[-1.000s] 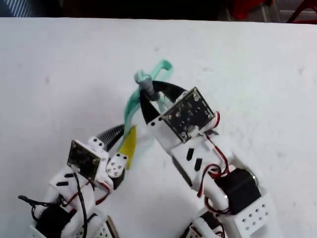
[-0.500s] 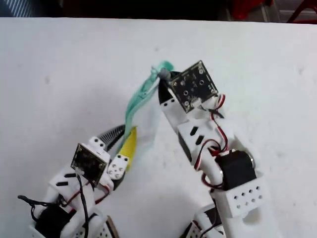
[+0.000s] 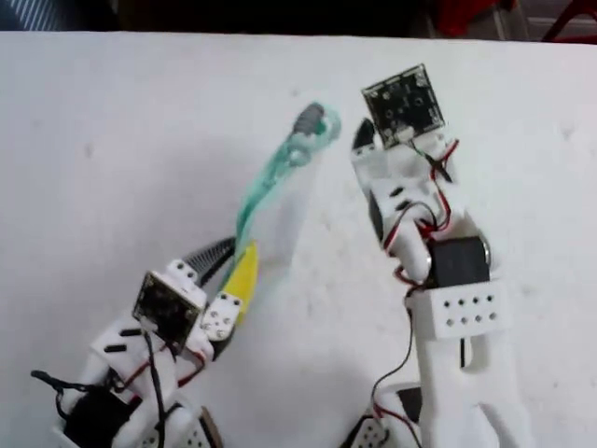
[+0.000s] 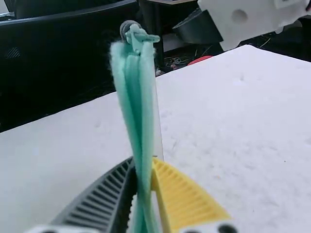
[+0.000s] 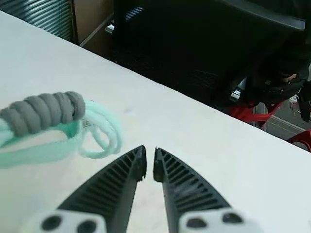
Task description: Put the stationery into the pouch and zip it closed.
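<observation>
A translucent pouch (image 3: 283, 210) with a mint-green zipper (image 3: 264, 182) stretches away from my left gripper (image 3: 235, 268). That gripper's black and yellow fingers are shut on the near end of the zipper edge (image 4: 141, 145). The grey corded zip pull (image 3: 309, 119) sits at the pouch's far end, and it also appears in the wrist views (image 4: 129, 29) (image 5: 41, 112) with mint loops beside it. My right gripper (image 5: 149, 162) hovers just right of the pull, apart from it. Its black fingers are open by a narrow slit with nothing between them. What lies inside the pouch cannot be made out.
White table (image 3: 112, 140) lies bare to the left and far right. The right arm's body (image 3: 448, 280) rises beside the pouch. The table's far edge (image 3: 187, 34) meets a dark room with chairs behind.
The right gripper carried the grey pull along the zipper away from the left arm, then let it go and moved off to the right. The pouch now lies stretched straighter.
</observation>
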`<action>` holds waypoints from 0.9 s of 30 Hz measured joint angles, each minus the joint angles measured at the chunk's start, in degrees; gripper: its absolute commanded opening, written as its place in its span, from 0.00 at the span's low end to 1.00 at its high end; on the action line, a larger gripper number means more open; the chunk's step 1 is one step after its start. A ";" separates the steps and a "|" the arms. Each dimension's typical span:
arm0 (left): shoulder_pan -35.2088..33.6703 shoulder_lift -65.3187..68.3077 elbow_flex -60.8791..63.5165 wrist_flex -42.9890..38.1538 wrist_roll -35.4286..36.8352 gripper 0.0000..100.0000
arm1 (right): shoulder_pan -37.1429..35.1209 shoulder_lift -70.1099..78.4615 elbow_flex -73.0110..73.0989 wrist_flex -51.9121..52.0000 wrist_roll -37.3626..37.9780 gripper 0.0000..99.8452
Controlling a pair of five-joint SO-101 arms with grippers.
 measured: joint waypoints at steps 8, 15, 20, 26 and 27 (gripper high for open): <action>0.00 0.00 0.00 0.00 -0.18 0.02 | 1.14 -1.41 -2.20 3.25 0.00 0.07; 0.35 0.00 0.00 0.00 -0.97 0.02 | -13.19 -14.77 -11.43 19.08 -7.03 0.19; 0.62 0.00 0.00 0.00 -2.37 0.02 | -19.87 -12.40 -18.55 26.29 -19.08 0.26; 3.87 0.00 -0.09 1.14 -4.40 0.02 | -20.84 -3.60 -31.82 34.99 -37.10 0.28; 3.96 -0.09 -0.09 1.14 -4.40 0.02 | -20.75 -0.97 -33.93 35.52 -39.21 0.28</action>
